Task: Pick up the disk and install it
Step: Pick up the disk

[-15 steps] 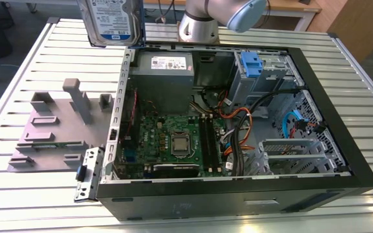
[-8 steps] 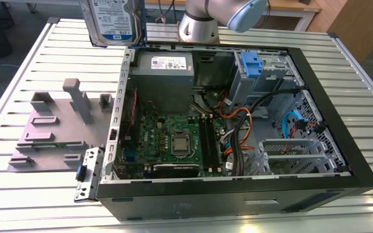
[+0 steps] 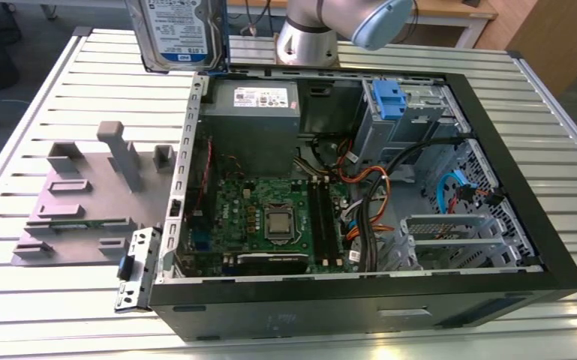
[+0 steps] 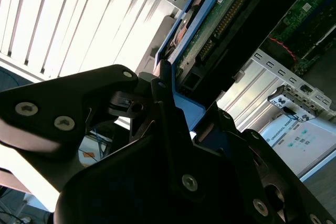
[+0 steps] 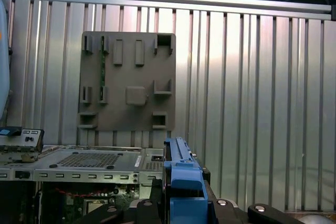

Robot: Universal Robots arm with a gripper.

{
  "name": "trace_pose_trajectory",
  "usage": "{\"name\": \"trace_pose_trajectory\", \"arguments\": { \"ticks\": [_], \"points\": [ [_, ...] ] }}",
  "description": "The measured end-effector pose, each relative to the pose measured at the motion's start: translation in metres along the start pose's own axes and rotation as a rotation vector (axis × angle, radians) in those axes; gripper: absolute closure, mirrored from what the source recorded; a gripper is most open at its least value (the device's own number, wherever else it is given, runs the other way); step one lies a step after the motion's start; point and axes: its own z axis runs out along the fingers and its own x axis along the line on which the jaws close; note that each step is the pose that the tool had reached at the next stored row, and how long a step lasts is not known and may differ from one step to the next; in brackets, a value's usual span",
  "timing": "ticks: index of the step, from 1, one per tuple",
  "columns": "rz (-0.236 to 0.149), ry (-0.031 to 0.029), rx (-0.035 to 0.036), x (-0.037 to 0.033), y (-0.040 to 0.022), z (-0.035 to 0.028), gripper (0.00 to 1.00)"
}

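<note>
arm (image 3: 311,36): upright at the exterior view's top | tool (image 4: 193,115): clamped on the disk (image 4: 215,30), held high

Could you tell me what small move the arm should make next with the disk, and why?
Probably carry the disk sideways toward the exterior view's right, over the open computer case. The claw is shut on its blue frame and holds it upright above the table, beyond the case's corner on that view's left, while the drive cage with the blue clip sits farther right.
</note>
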Motion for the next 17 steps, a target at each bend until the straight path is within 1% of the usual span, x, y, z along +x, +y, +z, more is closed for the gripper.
{"name": "trace_pose_trajectory", "arguments": {
  "ticks": [17],
  "points": [
    [0.000,0.0000,0.0000,0.0002,-0.0082,-0.0002,0.63]
  ]
}}
